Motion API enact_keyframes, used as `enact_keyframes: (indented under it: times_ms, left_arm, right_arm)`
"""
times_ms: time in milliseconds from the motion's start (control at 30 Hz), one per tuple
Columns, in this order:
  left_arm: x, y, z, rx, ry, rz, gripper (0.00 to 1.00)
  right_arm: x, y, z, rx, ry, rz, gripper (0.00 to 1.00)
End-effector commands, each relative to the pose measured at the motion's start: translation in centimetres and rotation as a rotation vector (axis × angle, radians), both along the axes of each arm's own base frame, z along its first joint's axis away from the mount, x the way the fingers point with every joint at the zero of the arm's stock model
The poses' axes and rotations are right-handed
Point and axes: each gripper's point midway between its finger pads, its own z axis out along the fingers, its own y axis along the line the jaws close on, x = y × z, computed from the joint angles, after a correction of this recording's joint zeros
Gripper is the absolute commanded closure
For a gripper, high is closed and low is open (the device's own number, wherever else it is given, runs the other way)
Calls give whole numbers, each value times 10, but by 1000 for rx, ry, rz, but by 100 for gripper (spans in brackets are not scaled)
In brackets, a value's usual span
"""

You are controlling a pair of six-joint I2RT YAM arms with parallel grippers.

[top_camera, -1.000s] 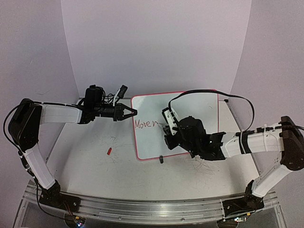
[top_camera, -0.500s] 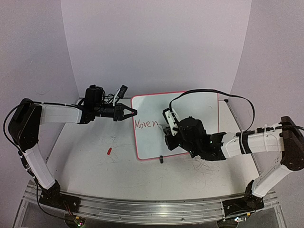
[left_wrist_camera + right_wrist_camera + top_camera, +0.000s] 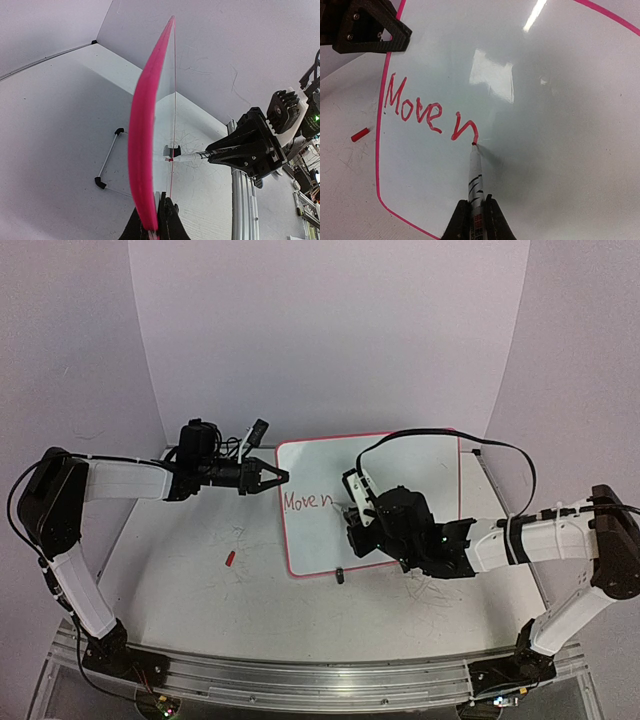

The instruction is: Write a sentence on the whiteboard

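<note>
The left arm reaches across the table from its near-left base, forearm level. Its left gripper is pressed together on the left rim of the whiteboard. The left wrist view sees the board edge-on, with the black fingers pinching the red rim at the bottom of the picture.

The right arm bends in from the near-right base, wrist bowed low over the board's face. Its right gripper is clamped on a red marker, whose tip touches the glossy panel at the end of the last stroke. The sentence so far reads "Move n" in thin red letters and runs from the board's left side toward its middle.

The whiteboard stands in the middle of the scuffed white table, toward the back wall, with a black clip foot at its near edge. A small red cap lies on the table to the left of the board, well apart from both arms. Plain pale walls close the scene on three sides.
</note>
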Motion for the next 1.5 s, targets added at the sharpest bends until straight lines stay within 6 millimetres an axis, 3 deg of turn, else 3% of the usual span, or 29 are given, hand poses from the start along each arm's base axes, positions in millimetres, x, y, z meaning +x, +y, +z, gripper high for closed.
enact_keyframes:
  times_ms: [0, 433, 900, 1133, 1333, 1467]
  left_arm:
    - [1, 2, 8, 22, -124, 17, 100]
    - [1, 2, 8, 22, -123, 16, 100]
    - [0, 2, 11, 20, -129, 15, 100]
    - [0, 3, 10, 21, -127, 18, 100]
    - [1, 3, 9, 24, -127, 21, 100]
    - [1, 3, 9, 23, -128, 20, 100]
  right_arm:
    - [5, -10, -2, -12, 7, -36, 100]
    - [16, -9, 24, 29, -62, -85, 100]
    - [23, -9, 34, 38, -93, -117, 100]
    - [20, -6, 35, 48, -86, -88, 100]
    - [0, -11, 48, 89, -105, 2, 100]
    - [5, -11, 49, 93, -108, -8, 100]
